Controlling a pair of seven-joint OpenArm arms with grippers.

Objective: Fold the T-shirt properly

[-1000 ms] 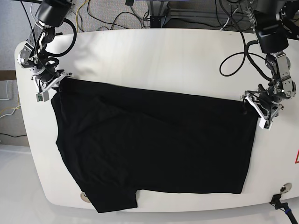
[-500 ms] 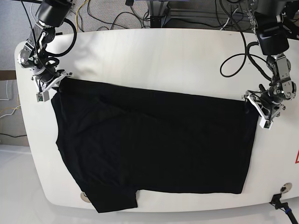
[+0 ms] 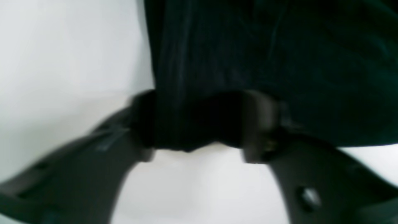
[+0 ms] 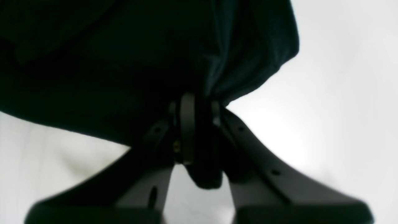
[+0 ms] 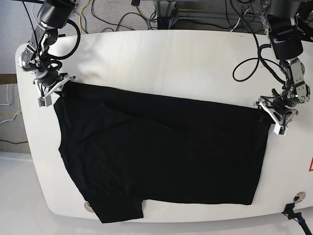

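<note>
The black T-shirt lies spread flat across the white table, with a sleeve hanging toward the front left edge. My right gripper is at the shirt's far left corner; in the right wrist view it is shut on a bunched fold of the shirt. My left gripper is at the shirt's far right corner. In the blurred left wrist view it has its jaws wide apart, and the shirt's edge lies between the two fingers.
Cables run behind the table's far edge. A small round metal fitting sits at the front left edge by the sleeve, and another sits at the front right. The table's rounded left edge is close to the right gripper.
The left gripper, on the base view's right, has shifted slightly right at the shirt's corner. The right gripper has stayed in place, while the shirt's right part has shifted slightly.
</note>
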